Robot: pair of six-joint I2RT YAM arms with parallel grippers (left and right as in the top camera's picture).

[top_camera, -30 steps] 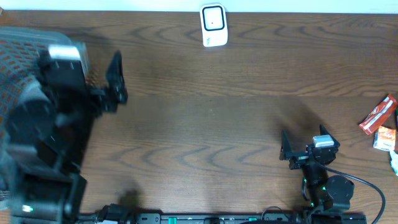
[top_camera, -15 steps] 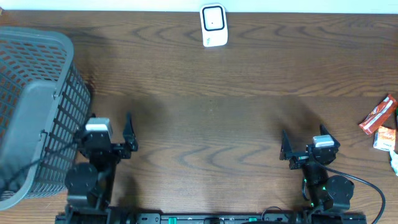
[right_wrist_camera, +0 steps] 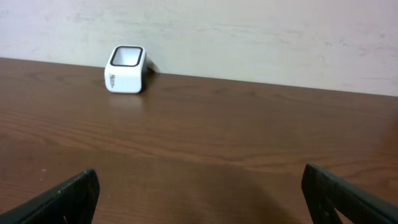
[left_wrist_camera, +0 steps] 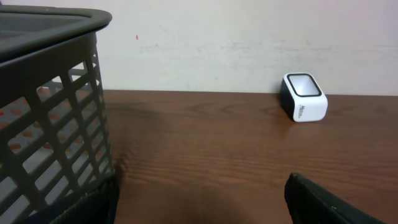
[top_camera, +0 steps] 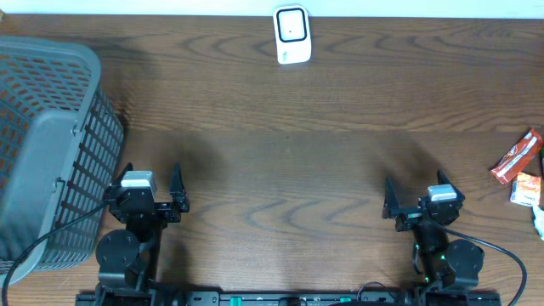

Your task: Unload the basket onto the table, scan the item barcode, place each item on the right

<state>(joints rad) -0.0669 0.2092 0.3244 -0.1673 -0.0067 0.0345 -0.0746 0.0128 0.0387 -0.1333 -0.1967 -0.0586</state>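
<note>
The white barcode scanner [top_camera: 291, 34] stands at the far edge of the table, its dark-rimmed pale window facing up; it also shows as the scanner [left_wrist_camera: 303, 98] in the left wrist view and the scanner [right_wrist_camera: 127, 70] in the right wrist view. A red packet [top_camera: 518, 157] and an orange packet [top_camera: 529, 189] lie at the table's right edge. My left gripper [top_camera: 151, 178] rests open at the front left beside the basket, nothing between its fingers [left_wrist_camera: 323, 202]. My right gripper [top_camera: 414, 184] rests open at the front right, also holding nothing, its fingers [right_wrist_camera: 68, 199] wide apart.
A grey mesh basket [top_camera: 42, 144] fills the left side of the table, and its wall [left_wrist_camera: 50, 112] stands close to my left finger. Something orange shows through the mesh; I cannot tell what it is. Another small item [top_camera: 540, 221] peeks in at the right edge.
The left arm has drawn back from above the basket, down to the front left of the table, leaving the basket uncovered. The right arm has not moved.
</note>
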